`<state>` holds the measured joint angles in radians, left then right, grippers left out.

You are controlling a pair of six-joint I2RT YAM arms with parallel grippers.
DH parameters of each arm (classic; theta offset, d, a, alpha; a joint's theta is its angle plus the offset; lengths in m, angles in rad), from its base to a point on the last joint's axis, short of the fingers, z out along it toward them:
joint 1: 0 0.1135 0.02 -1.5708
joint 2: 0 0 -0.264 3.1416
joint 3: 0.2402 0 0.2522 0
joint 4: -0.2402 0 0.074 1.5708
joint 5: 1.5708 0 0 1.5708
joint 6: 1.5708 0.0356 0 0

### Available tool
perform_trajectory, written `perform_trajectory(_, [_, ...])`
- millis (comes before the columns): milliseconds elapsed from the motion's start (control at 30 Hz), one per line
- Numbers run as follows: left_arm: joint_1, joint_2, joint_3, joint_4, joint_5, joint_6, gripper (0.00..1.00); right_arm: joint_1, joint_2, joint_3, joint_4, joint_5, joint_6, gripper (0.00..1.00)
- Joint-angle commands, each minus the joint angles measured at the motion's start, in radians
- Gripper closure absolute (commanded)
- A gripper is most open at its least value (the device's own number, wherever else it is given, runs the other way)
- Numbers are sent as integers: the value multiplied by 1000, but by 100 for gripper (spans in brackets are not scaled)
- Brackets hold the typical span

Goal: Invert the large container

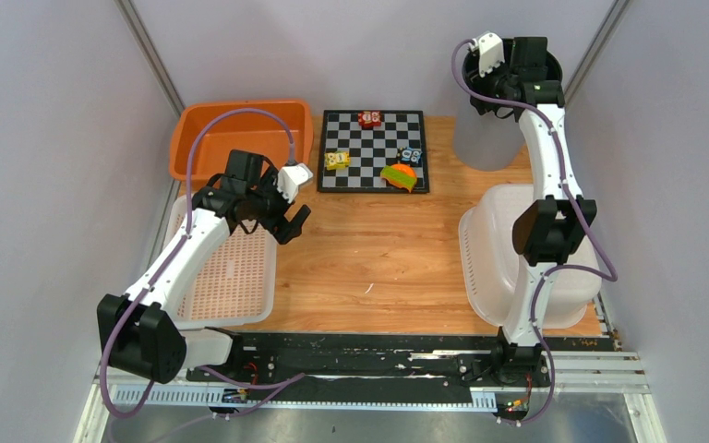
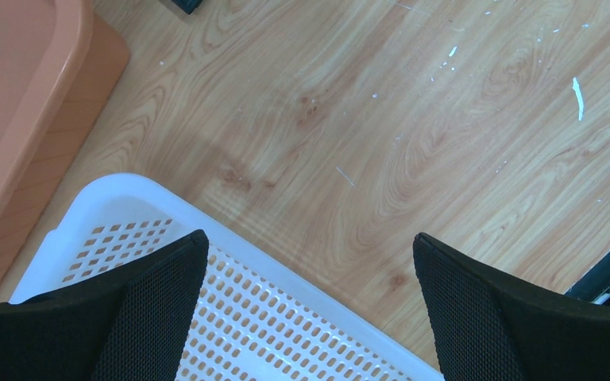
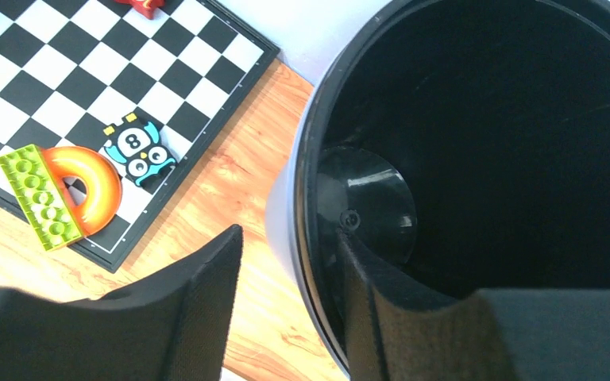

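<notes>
The large container (image 1: 487,140) is a tall round bin, grey outside and black inside, standing upright with its mouth up at the back right of the table. My right gripper (image 1: 515,81) hangs over its near-left rim. In the right wrist view the jaws (image 3: 287,234) straddle the bin's wall (image 3: 283,208). One finger is inside against the black lining, the other outside with a gap of wood showing between it and the wall. My left gripper (image 1: 286,220) hovers open and empty over the corner of a white perforated tray (image 2: 119,189).
An orange tub (image 1: 240,120) sits at the back left, with the white perforated tray (image 1: 231,277) in front of it. A chessboard (image 1: 374,148) with small toys lies at the back centre. A white tub (image 1: 489,249) stands at the right, under my right arm.
</notes>
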<state>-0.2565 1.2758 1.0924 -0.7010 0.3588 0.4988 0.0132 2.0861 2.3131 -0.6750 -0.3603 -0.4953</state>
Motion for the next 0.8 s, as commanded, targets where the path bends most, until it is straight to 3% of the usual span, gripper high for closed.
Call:
perform_trajectory(0, [8, 9, -7, 15, 20, 10, 0, -5, 31, 48, -50, -57, -29, 45])
perform_trajectory(133, [7, 10, -7, 17, 20, 10, 0, -5, 63, 78, -72, -27, -70, 37])
perform_trajectory(333, [8, 13, -6, 13, 22, 10, 0, -5, 101, 101, -97, 14, -128, 42])
perform_trajectory(433, [7, 13, -6, 13, 23, 9, 0, -5, 107, 97, -111, 16, -147, 53])
perform_trajectory(633, [7, 18, -3, 12, 24, 9, 0, -5, 83, 83, -112, 6, -157, 93])
perform_trajectory(767, [7, 20, -3, 11, 23, 8, 0, -5, 45, 71, -92, 1, -174, 97])
